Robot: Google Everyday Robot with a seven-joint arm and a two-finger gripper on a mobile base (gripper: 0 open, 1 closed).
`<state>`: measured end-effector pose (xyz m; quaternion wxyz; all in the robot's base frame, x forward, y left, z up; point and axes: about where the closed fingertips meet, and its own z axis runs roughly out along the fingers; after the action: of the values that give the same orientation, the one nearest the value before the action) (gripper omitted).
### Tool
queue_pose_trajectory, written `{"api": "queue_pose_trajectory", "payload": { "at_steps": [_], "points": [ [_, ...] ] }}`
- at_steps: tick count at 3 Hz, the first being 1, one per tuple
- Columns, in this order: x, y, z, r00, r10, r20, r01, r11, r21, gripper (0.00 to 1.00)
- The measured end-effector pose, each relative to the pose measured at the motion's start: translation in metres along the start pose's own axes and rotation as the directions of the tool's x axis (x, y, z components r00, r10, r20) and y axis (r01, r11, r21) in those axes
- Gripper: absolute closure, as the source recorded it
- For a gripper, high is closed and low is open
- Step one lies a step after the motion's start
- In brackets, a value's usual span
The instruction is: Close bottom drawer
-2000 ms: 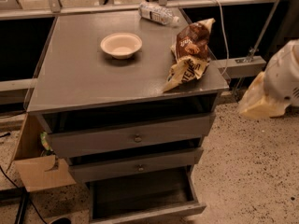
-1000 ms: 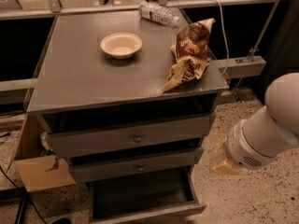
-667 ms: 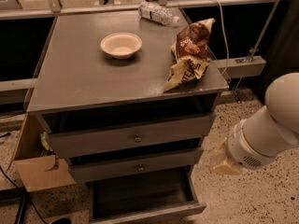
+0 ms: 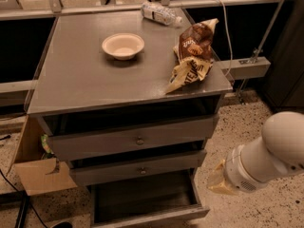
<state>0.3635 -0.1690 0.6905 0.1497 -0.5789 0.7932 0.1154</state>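
Currently listed, one moment, task: close bottom drawer.

Item 1. Bottom drawer [image 4: 145,198]: lowest of three in a grey cabinet, at the lower edge of the view. It stands pulled well out, with its dark interior exposed and nothing discernible inside. The slim front panel faces the viewer and away from the cabinet. The panel's long axis runs left to right, its right end sitting a little higher in the picture. The travel axis runs front to back, into the cabinet. The knob cannot be made out from this angle.

Item 2. Hand [image 4: 217,180]: a pale yellowish tip at the end of the white arm [image 4: 268,151]. It hangs in the air to the right of the bottom drawer, near its front right corner but apart from it. Whether it is open or closed cannot be told. It holds nothing visible.

Item 3. Middle drawer [image 4: 140,169] and top drawer [image 4: 137,137]: both stand slightly out from the cabinet, each with a centre knob showing.

Item 4. Tabletop [image 4: 76,84]: carries a pale bowl [image 4: 123,45], a crumpled snack bag [image 4: 192,53] at the right front edge, and a water bottle [image 4: 160,13] lying at the back.

Step in hand, by judgement: approach, with contact not yet made and the drawer not yet closed.

Next move, by judgement: bring the hand around to the outer face of the front panel, then push straight along the travel axis towards the cabinet. The push should land near the panel's middle so the drawer does not skew.
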Motion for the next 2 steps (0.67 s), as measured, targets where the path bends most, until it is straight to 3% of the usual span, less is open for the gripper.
{"api": "queue_pose_trajectory", "payload": {
  "at_steps": [2],
  "points": [
    [0.039,0.008,0.096,0.992,-0.051,0.115,0.052,0.9987,0.001,1.00]
  ]
}}
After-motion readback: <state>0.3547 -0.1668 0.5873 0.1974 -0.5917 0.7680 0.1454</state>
